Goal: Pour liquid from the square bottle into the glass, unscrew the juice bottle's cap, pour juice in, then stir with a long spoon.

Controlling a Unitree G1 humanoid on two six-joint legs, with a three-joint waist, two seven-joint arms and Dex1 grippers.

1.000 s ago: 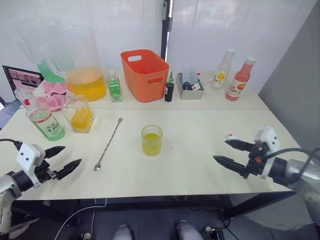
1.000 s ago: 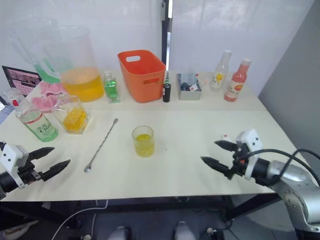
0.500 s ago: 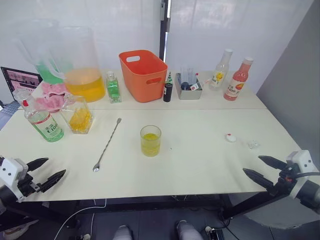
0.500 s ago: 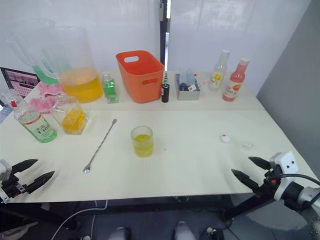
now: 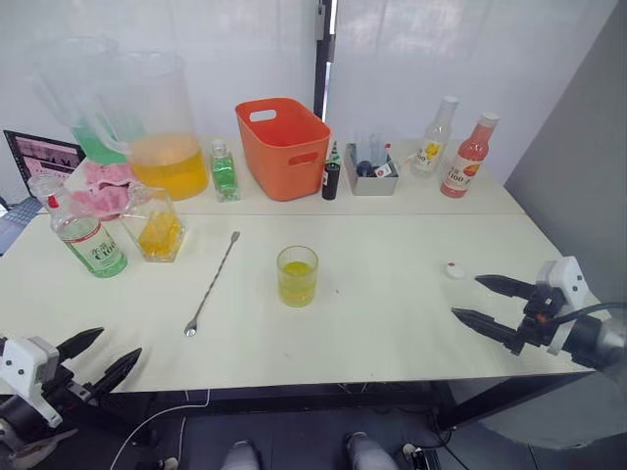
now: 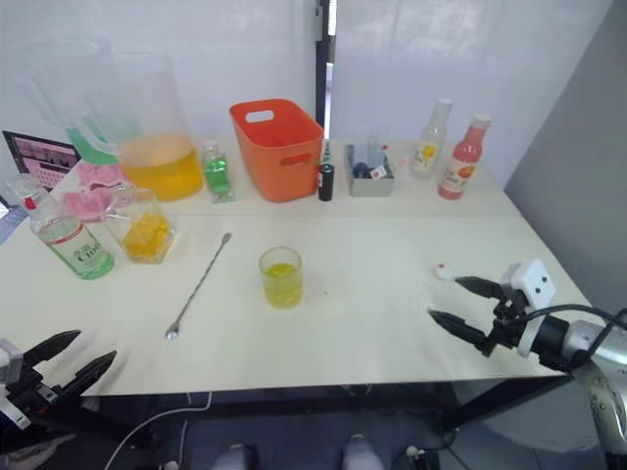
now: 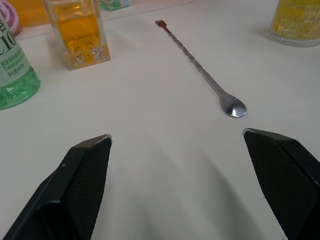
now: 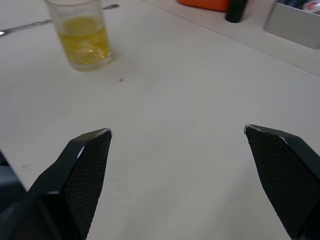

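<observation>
Your left hand (image 5: 98, 357) hung released at the near-left edge of the desk (image 5: 392, 323), fingers spread and empty. Your right hand (image 5: 490, 302) sat just as slack over the near-right edge, gripping nothing, with a small white cap (image 5: 455, 269) lying on the desk just beside it.

The glass (image 5: 297, 275) stood upright mid-desk, already holding yellow liquid in its lower part. The square bottle (image 5: 157, 224) stood at the left, partly filled with orange liquid, next to a green-tinted bottle (image 5: 86, 233). The long spoon (image 5: 214, 281) lay flat between the square bottle and the glass, bowl end toward you.

By the look of things, the stir was what remained. That spoon seemed thin, stiff, light metal, lying flush on a smooth desk, so it could skate away when pinched. You would have done best to take it at the twisted shaft near the middle. The glass looked fragile and easily tipped, so stirring called for a gentle touch.
</observation>
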